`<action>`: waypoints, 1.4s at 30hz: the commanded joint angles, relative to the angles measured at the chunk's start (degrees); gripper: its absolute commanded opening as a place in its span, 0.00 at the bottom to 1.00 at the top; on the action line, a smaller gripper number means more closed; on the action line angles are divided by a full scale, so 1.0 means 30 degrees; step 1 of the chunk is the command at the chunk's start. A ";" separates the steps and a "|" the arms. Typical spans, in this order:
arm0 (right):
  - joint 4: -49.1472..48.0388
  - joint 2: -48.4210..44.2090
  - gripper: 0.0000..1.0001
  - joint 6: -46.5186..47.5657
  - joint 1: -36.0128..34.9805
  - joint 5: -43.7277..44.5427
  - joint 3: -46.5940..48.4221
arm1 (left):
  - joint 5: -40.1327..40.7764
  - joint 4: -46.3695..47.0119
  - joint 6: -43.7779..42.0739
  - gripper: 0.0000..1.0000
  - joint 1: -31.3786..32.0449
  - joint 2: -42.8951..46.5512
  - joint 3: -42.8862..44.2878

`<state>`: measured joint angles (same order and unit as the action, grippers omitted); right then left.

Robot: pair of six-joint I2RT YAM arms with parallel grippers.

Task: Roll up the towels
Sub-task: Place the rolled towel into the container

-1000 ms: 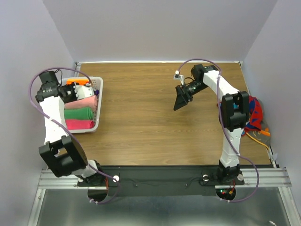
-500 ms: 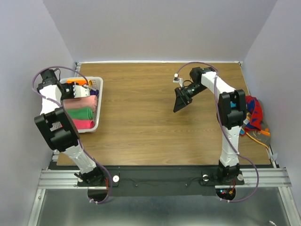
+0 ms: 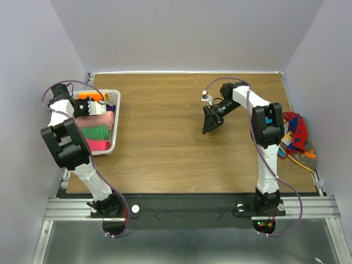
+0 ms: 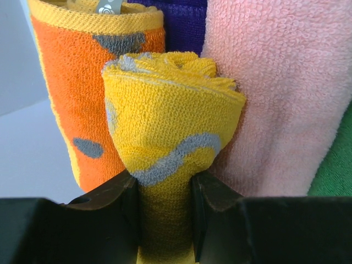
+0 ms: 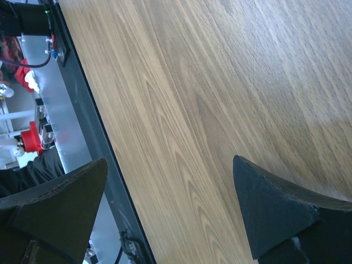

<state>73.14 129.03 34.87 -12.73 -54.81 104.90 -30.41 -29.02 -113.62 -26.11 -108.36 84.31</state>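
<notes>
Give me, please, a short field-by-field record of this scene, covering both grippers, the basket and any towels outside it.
left gripper: shut on yellow towel, a roll, at the basket
right gripper: open, empty, above bare table
basket: white, far left of the table, holds rolled towels
beside the yellow towel: orange towel and pale pink towel, close against it
also in basket: green towel, bright pink towel
outside basket: colourful cloth heap at the table's right edge, not rolled
</notes>
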 commanded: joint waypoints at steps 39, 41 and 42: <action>0.0081 -0.0237 1.00 -0.0140 0.0113 -0.0159 0.0101 | -0.1786 -0.2777 -0.3316 0.51 0.0265 -0.0506 0.1076; 0.0110 -0.0325 1.00 -0.0111 0.0084 -0.0159 0.0042 | -0.1669 -0.3158 -0.3346 0.58 0.0265 -0.0240 0.1046; 0.0082 -0.0470 1.00 -0.0082 0.0084 -0.0159 -0.0045 | -0.1582 -0.3653 -0.3433 0.60 0.0236 0.0051 0.1046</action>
<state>73.17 129.03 34.44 -12.73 -54.78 104.40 -37.28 -35.51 -114.17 -25.54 -111.55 88.36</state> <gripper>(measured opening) 0.999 0.580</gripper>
